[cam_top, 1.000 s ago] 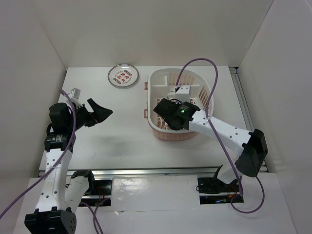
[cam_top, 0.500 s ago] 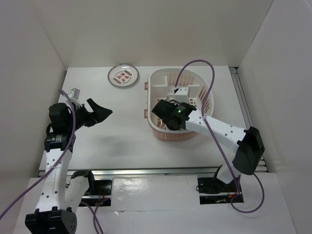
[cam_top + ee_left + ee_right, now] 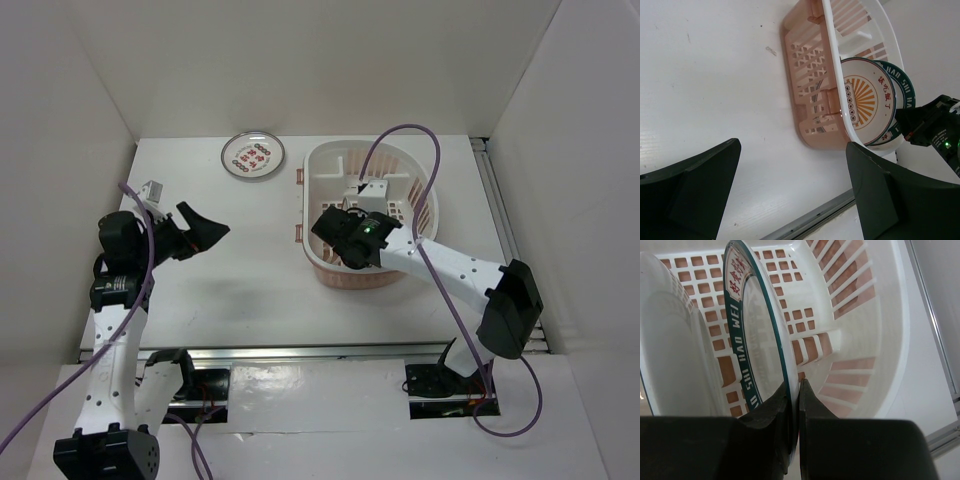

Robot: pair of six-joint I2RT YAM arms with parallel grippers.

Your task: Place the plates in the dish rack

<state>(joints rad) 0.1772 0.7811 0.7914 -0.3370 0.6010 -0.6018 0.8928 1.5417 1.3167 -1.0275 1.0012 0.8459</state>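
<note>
Your right claw [image 3: 794, 390] is closed on the rim of the teal-banded plate [image 3: 760, 330], its two fingers pinched tight with the plate's edge between them. That plate stands on edge inside the dish rack [image 3: 322, 160], toward the end of the basket nearest the arms, with its printed teal band curving up and away from the claw. Right beside it, on the side toward your left arm, the orange sunburst plate [image 3: 865, 100] also stands on edge in the rack, its decorated face turned toward the left wrist camera. From that view the teal plate sits just behind it and partly overlapped by it; you cannot tell whether the two plates touch. The right wrist hangs over the near part of the basket, its body hiding the grip itself in the top view. Your left claw [image 3: 205, 225] is spread wide and holds nothing; it hovers above the bare white desk [image 3: 230, 290], well to the left of the rack and pointing toward it. The third plate [image 3: 253, 155], the one with red characters, lies flat on the desk near the far edge, just left of the rack and apart from both claws.
</note>
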